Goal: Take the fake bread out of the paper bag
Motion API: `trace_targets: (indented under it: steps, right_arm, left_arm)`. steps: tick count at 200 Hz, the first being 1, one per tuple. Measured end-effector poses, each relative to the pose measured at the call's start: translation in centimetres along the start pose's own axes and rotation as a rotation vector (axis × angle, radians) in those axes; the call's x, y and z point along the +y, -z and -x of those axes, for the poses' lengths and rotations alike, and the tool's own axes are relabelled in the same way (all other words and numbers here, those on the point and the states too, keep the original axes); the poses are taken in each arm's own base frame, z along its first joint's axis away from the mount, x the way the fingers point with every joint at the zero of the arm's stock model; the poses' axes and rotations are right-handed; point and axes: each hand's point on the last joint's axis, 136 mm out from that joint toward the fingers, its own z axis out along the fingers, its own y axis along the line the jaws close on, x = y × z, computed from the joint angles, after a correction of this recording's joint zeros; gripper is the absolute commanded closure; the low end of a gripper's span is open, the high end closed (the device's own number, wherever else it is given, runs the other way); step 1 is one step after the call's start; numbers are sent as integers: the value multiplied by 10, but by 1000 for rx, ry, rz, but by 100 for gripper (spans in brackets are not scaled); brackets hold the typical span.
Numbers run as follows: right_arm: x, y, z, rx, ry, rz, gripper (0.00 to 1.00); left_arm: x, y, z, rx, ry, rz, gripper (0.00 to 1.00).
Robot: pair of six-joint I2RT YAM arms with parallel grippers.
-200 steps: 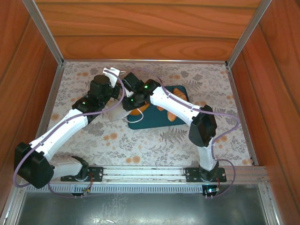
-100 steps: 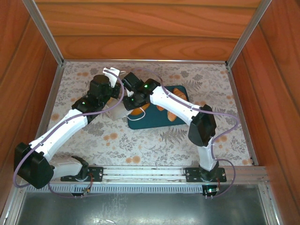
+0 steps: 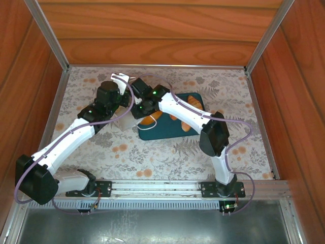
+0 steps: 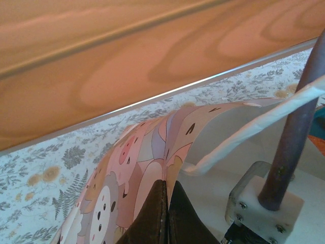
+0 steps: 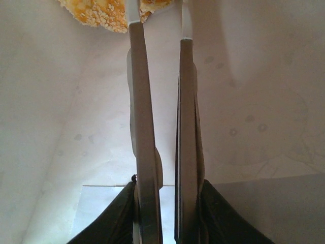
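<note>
Left wrist view: left fingers (image 4: 152, 218) clamp shut on the patterned paper bag (image 4: 147, 147) at its rim, toward the far edge of the desk (image 3: 244, 101). Inside the bag, right fingers (image 5: 142, 101) stand narrowly apart at a fake bread (image 5: 101, 12); whether they grip it I cannot tell.

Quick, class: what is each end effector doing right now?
Left end effector: closed on the paper bag wall.
Right end effector: narrow gap, tips at a bread piece; grip cannot be told.

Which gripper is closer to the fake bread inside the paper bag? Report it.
Right. The right gripper is inside the paper bag, its fingertips at the fake bread; the left gripper is shut on the bag's rim, farther off.
</note>
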Motion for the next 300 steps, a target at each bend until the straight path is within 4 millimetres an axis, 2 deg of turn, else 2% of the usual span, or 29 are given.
trace_targets:
  steps: [32, 61, 106, 163, 197, 232, 300]
  right_arm:
    - [-2, 2, 0, -9, 1, -12, 100]
    - [-3, 16, -1, -26, 0, -18, 100]
    - [-4, 53, 2, -75, -3, -32, 100]
    - [-13, 69, -10, -56, -27, -72, 100]
    - [-12, 100, -13, -97, -27, -60, 100]
    - [-11, 128, -12, -154, -23, -45, 100]
    - [-18, 136, -16, -167, -25, -76, 100]
  left_arm:
    - [4, 0, 0, -1, 3, 21, 100]
    - [8, 0, 1, -5, 7, 45, 100]
    - [18, -1, -1, -1, 10, 101, 100]
    - [38, -2, -7, 13, 15, 189, 100]
    - [52, -2, -10, 22, 24, 232, 100]
    - [57, -2, -13, 35, 23, 248, 100]
    - [72, -1, -17, 49, 25, 294, 100]
